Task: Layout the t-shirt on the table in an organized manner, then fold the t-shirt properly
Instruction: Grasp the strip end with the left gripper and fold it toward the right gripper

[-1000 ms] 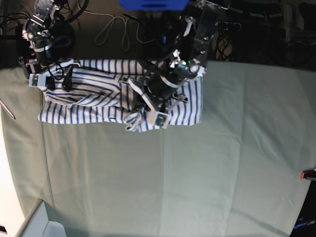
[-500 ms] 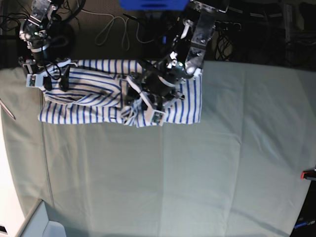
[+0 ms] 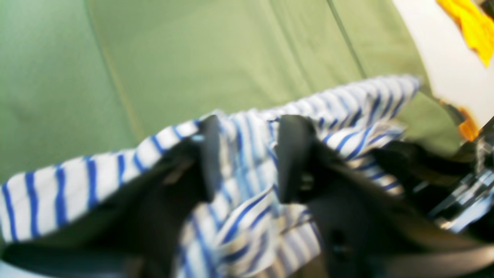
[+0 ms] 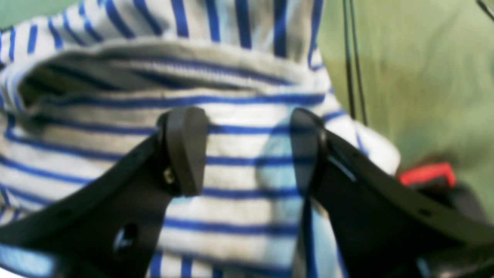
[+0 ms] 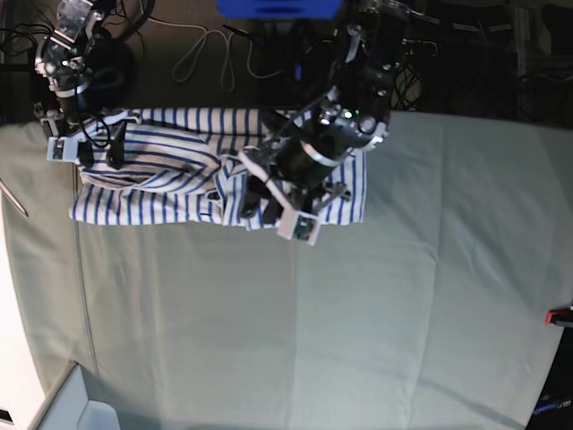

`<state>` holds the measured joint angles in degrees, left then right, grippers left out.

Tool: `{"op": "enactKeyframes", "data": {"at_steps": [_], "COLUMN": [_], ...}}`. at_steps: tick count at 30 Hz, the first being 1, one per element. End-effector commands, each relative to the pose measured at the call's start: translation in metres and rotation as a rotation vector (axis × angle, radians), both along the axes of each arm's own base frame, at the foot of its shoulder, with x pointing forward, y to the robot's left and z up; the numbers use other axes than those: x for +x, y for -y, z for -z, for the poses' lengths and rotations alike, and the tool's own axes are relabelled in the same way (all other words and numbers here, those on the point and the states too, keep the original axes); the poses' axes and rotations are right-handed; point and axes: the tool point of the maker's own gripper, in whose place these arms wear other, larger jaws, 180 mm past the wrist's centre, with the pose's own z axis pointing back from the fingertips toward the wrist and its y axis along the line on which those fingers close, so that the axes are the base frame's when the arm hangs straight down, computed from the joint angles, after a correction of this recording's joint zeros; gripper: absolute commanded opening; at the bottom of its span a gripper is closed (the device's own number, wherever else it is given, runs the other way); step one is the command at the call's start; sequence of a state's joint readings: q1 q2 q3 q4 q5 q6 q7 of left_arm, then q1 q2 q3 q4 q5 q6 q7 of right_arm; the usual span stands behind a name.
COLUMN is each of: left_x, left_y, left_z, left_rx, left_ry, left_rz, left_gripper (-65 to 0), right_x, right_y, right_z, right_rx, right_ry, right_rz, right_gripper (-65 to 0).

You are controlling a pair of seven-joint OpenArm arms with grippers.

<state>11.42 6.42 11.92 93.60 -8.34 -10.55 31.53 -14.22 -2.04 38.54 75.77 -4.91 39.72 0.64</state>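
The white t-shirt (image 5: 161, 170) with blue stripes lies rumpled along the far left part of the table (image 5: 358, 313). My left gripper (image 5: 260, 204) is well above the shirt's middle near its front edge. In the left wrist view its jaws (image 3: 251, 158) stand partly apart, and bunched striped cloth (image 3: 77, 185) shows in the gap and below. My right gripper (image 5: 100, 150) hovers at the shirt's far left end. In the right wrist view it (image 4: 245, 154) is part open just above the striped cloth (image 4: 231, 104), with nothing pinched.
A red clamp (image 5: 560, 315) sits at the table's right edge and another (image 4: 426, 173) lies close to the right gripper. Cables (image 5: 206, 54) and dark gear run behind the far edge. A pale bin (image 5: 81, 408) stands at the near left corner.
The left gripper's jaws have let go of the bunched cloth and moved slightly right and toward the front. The bunch has settled flatter on the shirt. The right gripper has barely shifted.
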Motion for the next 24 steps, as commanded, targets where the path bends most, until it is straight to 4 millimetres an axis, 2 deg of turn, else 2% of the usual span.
{"op": "enactKeyframes", "data": {"at_steps": [1,3,5,9,14,17,19,23,24], "left_x": [-0.001,-0.010,-0.022,-0.031,-0.033,-0.029,-0.022,-0.002,0.002], "left_y": [0.008,0.017,0.031,0.054,0.078,0.081,0.073,0.033,0.015], "left_z": [-0.001,0.017,0.029,0.037,0.030,0.019,0.009,-0.014,-0.016], "left_rx": [-0.019,-0.009,-0.004,0.014,0.019,0.011,0.014,0.041,0.058], "left_ry": [0.005,-0.043,-0.079,-0.092,-0.059,-0.028,0.006,0.091,0.104], "left_rz": [0.014,0.048,0.091,0.181,0.267,0.272,0.260,0.188,0.154], "left_gripper": [-51.4,-54.6,-55.1,-55.1,-55.1,-55.0,-55.0,-55.0,-55.0], "right_x": [0.009,0.012,0.012,0.015,0.013,0.021,0.024,0.030,0.029], "right_y": [0.005,0.014,0.025,0.031,0.036,0.035,0.043,0.059,0.063], "right_z": [-0.016,-0.029,-0.042,-0.055,-0.055,-0.050,-0.040,-0.019,-0.015], "right_rx": [-0.011,-0.042,-0.072,-0.101,-0.106,-0.093,-0.084,-0.068,-0.069], "right_ry": [0.063,0.090,0.116,0.143,0.141,0.126,0.070,-0.039,-0.065], "right_rz": [0.003,0.016,0.039,0.048,0.057,0.060,0.068,0.074,0.071], "right_gripper": [-29.8,-29.8,-29.8,-29.8,-29.6,-29.5,-29.5,-29.5,-29.5]}}
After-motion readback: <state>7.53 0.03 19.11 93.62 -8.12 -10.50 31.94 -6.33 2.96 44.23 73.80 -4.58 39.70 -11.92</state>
